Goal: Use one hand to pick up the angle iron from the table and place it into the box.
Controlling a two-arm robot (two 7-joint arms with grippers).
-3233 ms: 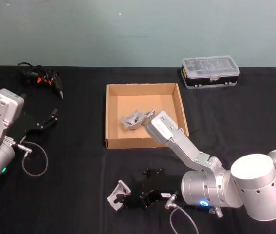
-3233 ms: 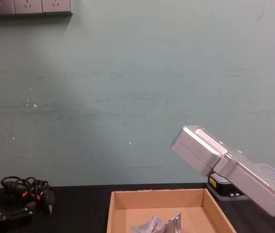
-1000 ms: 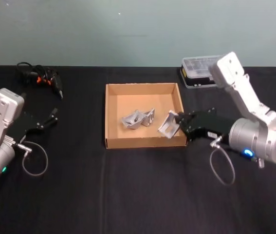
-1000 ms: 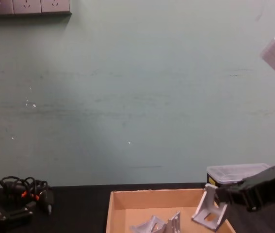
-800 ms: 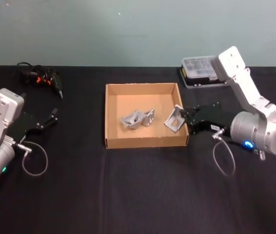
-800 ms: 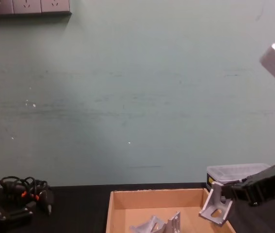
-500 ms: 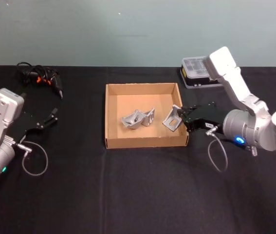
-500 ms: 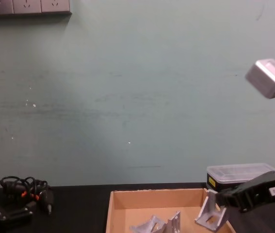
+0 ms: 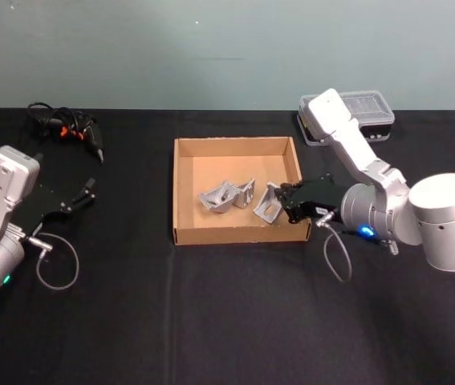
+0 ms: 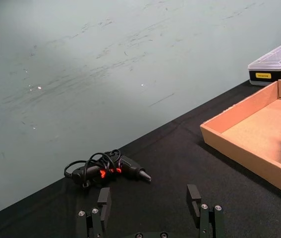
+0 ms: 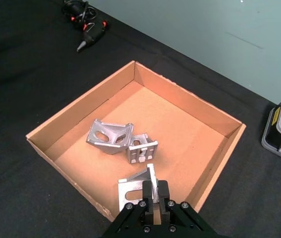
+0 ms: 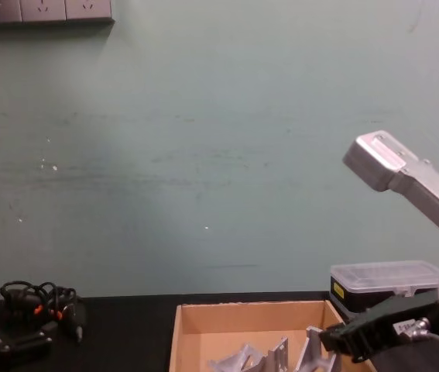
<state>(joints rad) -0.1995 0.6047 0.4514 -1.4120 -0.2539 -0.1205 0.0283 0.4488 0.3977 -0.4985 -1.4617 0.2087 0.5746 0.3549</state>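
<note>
Right gripper (image 9: 286, 210) is pinched on an angle iron (image 9: 268, 204), fingers (image 11: 148, 190) clamped on its upright flange. Bracket sits over the near-right part of the box (image 9: 180, 196), inside the right wall and close to the front wall; can't tell if it touches the floor. In the chest view it shows at the box's right end, gripper (image 12: 341, 341) coming in from the lower right.

Two more angle irons (image 9: 227, 195) lie together mid-box, just left of the held one, small gap between. Far half of the box floor is bare, as is the left strip along the wall.

Plastic case (image 9: 347, 118) sits beyond the box's far-right corner, apart from it. Table (image 9: 227, 321) in front of the box is open.

Left gripper (image 9: 77, 200) is parked well left above the table, fingers (image 10: 194, 199) spread. Cabled tool (image 9: 71, 130) lies at the far left.
</note>
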